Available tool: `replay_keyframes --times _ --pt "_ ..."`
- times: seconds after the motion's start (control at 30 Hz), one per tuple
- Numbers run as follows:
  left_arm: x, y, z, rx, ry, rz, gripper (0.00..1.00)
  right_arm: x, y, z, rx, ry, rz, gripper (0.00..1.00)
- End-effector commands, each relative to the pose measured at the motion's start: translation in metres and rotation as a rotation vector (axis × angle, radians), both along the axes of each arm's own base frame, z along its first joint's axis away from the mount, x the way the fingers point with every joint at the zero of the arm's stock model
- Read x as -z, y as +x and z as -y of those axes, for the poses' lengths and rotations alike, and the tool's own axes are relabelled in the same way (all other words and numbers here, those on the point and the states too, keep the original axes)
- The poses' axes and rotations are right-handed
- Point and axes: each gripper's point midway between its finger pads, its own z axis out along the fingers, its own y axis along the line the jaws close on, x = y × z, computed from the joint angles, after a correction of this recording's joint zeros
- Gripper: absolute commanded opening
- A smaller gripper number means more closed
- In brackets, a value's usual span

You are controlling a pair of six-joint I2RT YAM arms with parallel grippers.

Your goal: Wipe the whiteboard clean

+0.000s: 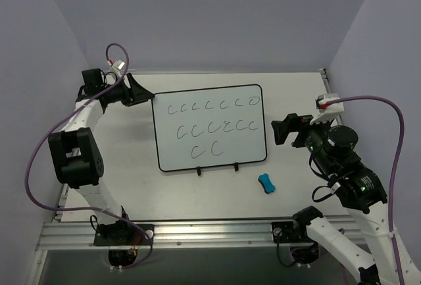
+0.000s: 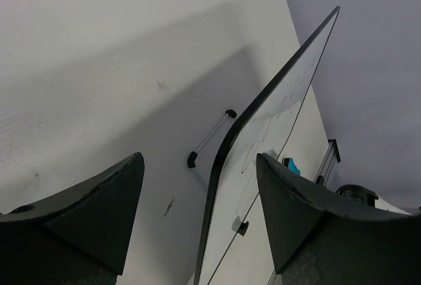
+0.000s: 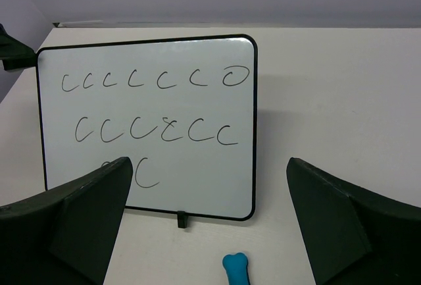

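The whiteboard (image 1: 209, 127) stands propped on two small black feet mid-table, with three rows of black "c" marks on its face (image 3: 151, 107). My left gripper (image 1: 146, 97) is at the board's upper left corner. In the left wrist view its jaws (image 2: 200, 160) are open and straddle the board's black edge (image 2: 220, 166), with a gap on each side. My right gripper (image 1: 277, 131) hangs open to the right of the board, facing it, with nothing between its fingers (image 3: 209, 161). A small blue bone-shaped eraser (image 1: 266, 183) lies on the table in front of the board's right foot.
A thin wire stand (image 2: 210, 133) props the board from behind. An aluminium rail (image 1: 197, 232) runs along the table's near edge by the arm bases. Lavender walls close in on the left, back and right.
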Motion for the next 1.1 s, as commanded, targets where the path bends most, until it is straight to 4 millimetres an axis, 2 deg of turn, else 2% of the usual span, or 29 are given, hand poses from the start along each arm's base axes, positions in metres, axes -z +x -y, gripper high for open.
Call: replay_keyframes --times 0.0,0.13,0.2,0.23,0.3,0.57,0.63,0.8,0.9,0.93,1.0,1.07 --pt "-0.022 -0.002 0.007 0.092 -0.001 0.107 0.77 -0.018 0.0 0.002 0.011 0.007 0.045 1.0" --pt "-0.03 -0.008 0.018 0.154 -0.063 0.173 0.77 -0.015 0.002 0.0 0.002 0.005 0.037 1.0" --pt "-0.024 -0.01 0.02 0.161 -0.091 0.139 0.73 -0.015 0.002 -0.001 0.002 0.006 0.035 1.0" --pt "-0.018 -0.009 0.021 0.166 -0.098 0.121 0.68 -0.015 0.002 -0.001 -0.001 0.005 0.035 1.0" --pt "-0.014 -0.008 0.024 0.176 -0.106 0.118 0.51 -0.015 0.001 -0.002 -0.006 0.005 0.034 1.0" --pt "-0.021 -0.009 0.034 0.232 -0.179 0.148 0.52 -0.017 0.0 -0.002 -0.01 0.014 0.041 1.0" --pt "-0.018 -0.01 0.036 0.246 -0.209 0.148 0.5 -0.018 -0.001 -0.001 -0.007 0.014 0.042 1.0" --pt "-0.009 -0.016 0.039 0.26 -0.232 0.128 0.4 -0.02 -0.002 0.0 -0.004 0.014 0.046 1.0" --pt "-0.001 -0.022 0.039 0.248 -0.228 0.074 0.41 -0.019 -0.002 0.0 -0.004 0.014 0.042 1.0" --pt "0.002 -0.02 0.037 0.249 -0.198 0.105 0.41 -0.018 -0.002 0.0 -0.002 0.011 0.04 1.0" --pt "0.007 -0.022 0.038 0.244 -0.166 0.089 0.34 -0.016 -0.002 0.0 -0.002 0.011 0.037 1.0" --pt "0.01 -0.025 0.039 0.245 -0.161 0.075 0.16 -0.014 -0.002 0.002 0.005 0.005 0.031 1.0"
